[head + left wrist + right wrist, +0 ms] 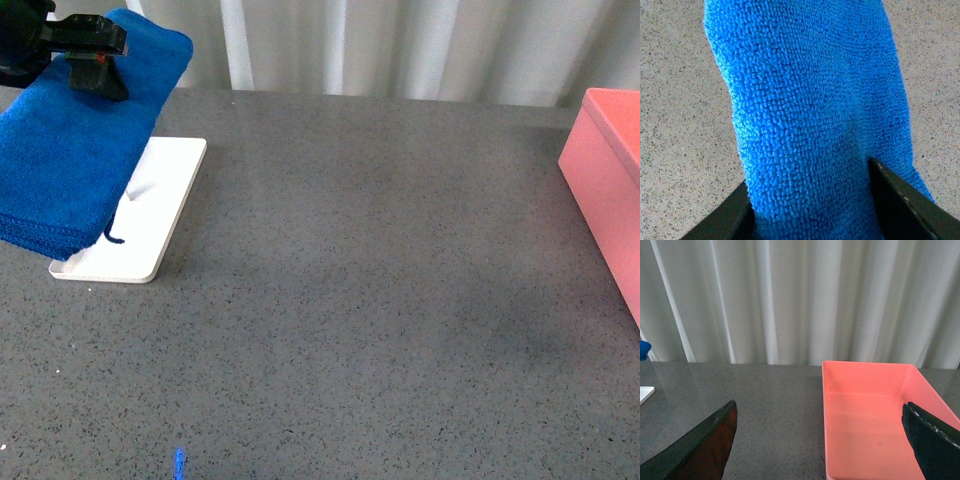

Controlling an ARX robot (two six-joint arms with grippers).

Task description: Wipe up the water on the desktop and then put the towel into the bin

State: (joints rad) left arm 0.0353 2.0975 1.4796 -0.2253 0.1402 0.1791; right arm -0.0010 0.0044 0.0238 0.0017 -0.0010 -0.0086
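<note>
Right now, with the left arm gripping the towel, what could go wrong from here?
1. The left fingers pinch a thick folded towel; its layers might slip out or unfold.
2. The towel overlaps the white tray, so pulling it away could drag the tray along.
3. The bin sits at the far right of the desktop, probably a long carry for this arm.

No writing, label, brand mark or number can be read anywhere: the towel [70,170], the bin [610,170], the white tray [165,210] and the desktop [350,300] all show plain surfaces.
</note>
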